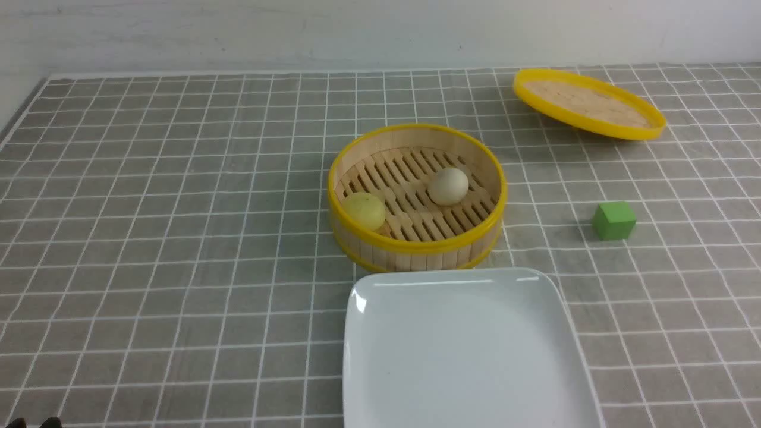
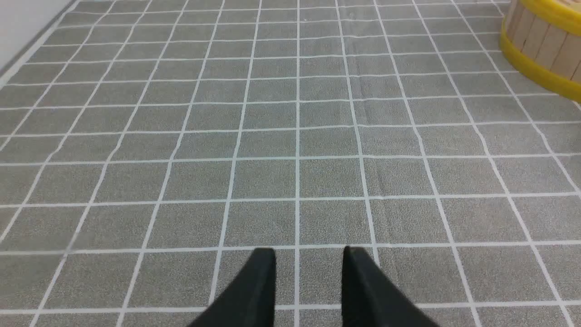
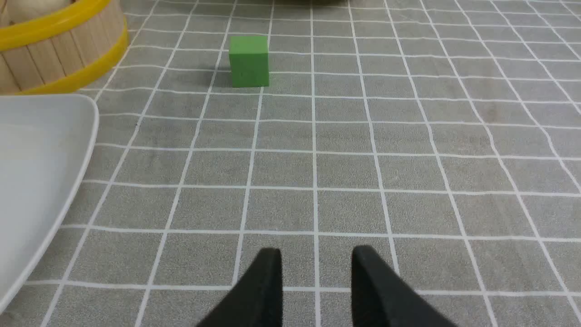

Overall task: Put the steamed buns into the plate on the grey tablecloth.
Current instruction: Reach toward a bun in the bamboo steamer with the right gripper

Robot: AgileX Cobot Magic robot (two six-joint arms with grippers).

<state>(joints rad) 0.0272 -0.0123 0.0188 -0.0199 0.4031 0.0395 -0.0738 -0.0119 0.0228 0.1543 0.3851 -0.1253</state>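
- Grey tablecloth (image 1: 148, 238) covers the desk; everything sits on it.
- Plate (image 1: 464, 356) is bare, near edge, just in front of the steamer basket (image 1: 416, 246).
- The basket is open and its lid (image 1: 588, 104) lies well apart at far right, so we have a clear top-down reach.
- Steamed buns are both inside the basket: cream bun (image 1: 448, 186) mid-slats, yellow bun (image 1: 364, 210) against the left wall.
- We'd take the cream bun first: descend straight, straddle its widest part, squeeze gently. The yellow bun needs one finger slipped in wall-side.
- Green cube (image 1: 613, 220) sits right of the basket; we ignore it.
- Left fingers (image 2: 256, 290) and right fingers (image 3: 261, 290) are moderately parted, empty, over bare cloth.
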